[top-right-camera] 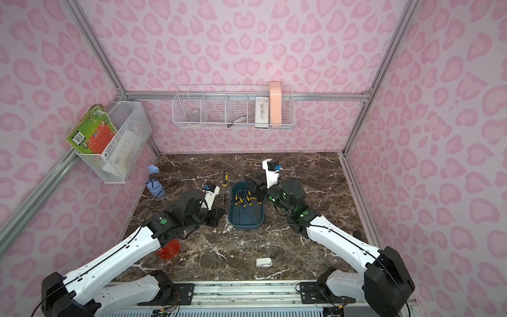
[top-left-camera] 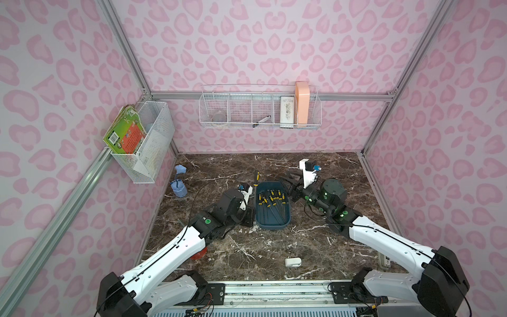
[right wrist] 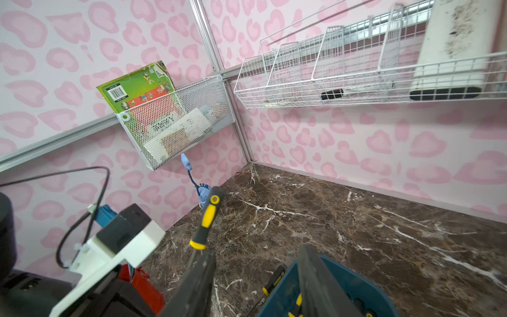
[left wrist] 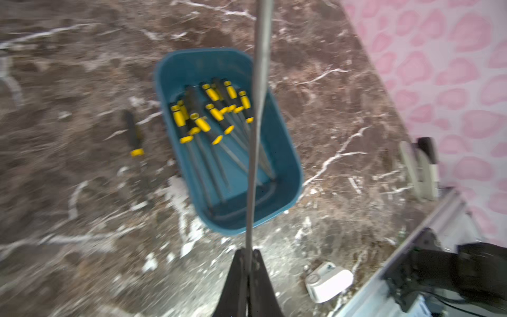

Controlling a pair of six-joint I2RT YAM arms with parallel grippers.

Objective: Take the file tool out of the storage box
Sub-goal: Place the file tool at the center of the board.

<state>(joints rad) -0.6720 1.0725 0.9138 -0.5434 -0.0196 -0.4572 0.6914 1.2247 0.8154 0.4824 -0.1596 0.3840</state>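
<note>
Storage box [top-left-camera: 274, 223]: your dark teal plastic tub, low-walled with rounded corners, sits on the table [top-left-camera: 260, 247] between the two arms.
Box contents: a heap of files [top-left-camera: 270, 200]. Their black-and-yellow handles are bunched at the far end and the thin grey shafts fan toward the near end.
File tool [top-left-camera: 256, 178]: this one is outside the box. Its handle shows just beside the box's far left corner, raised off the table.
Left gripper [left wrist: 248, 256]: pinched tight on the file tool's bare metal shaft, which runs away from the jaws across the box. This view is blurred.
Right gripper [right wrist: 256, 251]: its jaws stand apart with nothing between them, at the box's far end.
Loose file [left wrist: 134, 137]: in the left wrist view you can see it lying flat on the table beside the box.
Back wire basket [top-left-camera: 241, 125]: white wire, split into four compartments. A greyish cup [top-left-camera: 219, 115] is in the leftmost one and a marker [top-left-camera: 262, 120] lies in the third. A white block [top-left-camera: 287, 111] and a tall peach piece [top-left-camera: 302, 103] stand in the rightmost.
Side mesh basket [top-left-camera: 159, 131]: fine white mesh on the left wall, holding a green-and-orange book [top-left-camera: 124, 134] and pale cards.
Blue cup [top-left-camera: 179, 189]: stands near the left wall with a blue piece on a dark stalk rising from it.
Red cup [top-right-camera: 168, 248]: translucent, partly under the left arm.
White device [top-left-camera: 293, 262]: small and rounded, near the table's front.
Surfaces: the table is dark brown marble pattern with white veins. The walls are pink and blotched, framed in aluminium rails.
</note>
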